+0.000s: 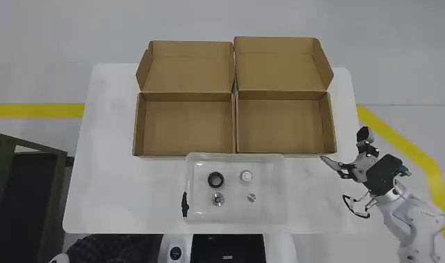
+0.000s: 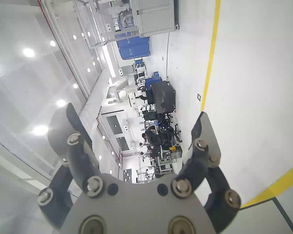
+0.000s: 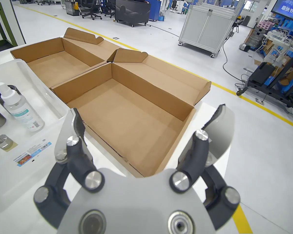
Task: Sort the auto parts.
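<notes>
Right end effector [image 3: 148,111], spread wide, faces the nearer cardboard box [image 3: 122,108].

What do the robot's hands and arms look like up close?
Both the left hand and the right hand look alike: two curved silver-grey fingers with dark inner faces, carried on black linkage bars joined by round silver bolts to a rounded grey metal plate. From above, the arm behind the right hand is smooth and white.
</notes>
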`<state>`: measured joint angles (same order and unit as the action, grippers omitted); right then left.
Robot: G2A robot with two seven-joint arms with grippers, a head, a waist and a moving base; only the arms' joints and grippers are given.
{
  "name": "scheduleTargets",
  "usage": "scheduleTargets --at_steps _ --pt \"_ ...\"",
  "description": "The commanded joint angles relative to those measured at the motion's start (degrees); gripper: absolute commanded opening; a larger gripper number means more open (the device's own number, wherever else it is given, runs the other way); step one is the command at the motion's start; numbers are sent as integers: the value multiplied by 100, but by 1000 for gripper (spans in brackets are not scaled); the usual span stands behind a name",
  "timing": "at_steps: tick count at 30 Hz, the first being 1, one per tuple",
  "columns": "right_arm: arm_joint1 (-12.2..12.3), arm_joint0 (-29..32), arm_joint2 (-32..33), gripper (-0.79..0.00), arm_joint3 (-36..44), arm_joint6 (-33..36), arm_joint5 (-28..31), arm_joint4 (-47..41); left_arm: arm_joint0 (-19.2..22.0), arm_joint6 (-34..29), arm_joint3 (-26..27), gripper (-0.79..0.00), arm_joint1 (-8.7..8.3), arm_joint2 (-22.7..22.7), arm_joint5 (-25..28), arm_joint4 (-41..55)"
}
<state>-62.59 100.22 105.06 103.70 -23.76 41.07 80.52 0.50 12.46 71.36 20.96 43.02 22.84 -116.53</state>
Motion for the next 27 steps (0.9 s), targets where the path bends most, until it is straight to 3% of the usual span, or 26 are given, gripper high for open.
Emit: scheduleTargets --at_steps 1,16,27 --pt "2 -67 -153 0 35 142 168 -65 0 0 0 0 0 0 0 0" --pt "-1 -1065 -1425 0 0 827 1270 -873 0 0 0 0 0 0 0 0" --pt "-10 -1464 -2270 0 148 1247 1676 -606 0 0 0 0 0 0 0 0"
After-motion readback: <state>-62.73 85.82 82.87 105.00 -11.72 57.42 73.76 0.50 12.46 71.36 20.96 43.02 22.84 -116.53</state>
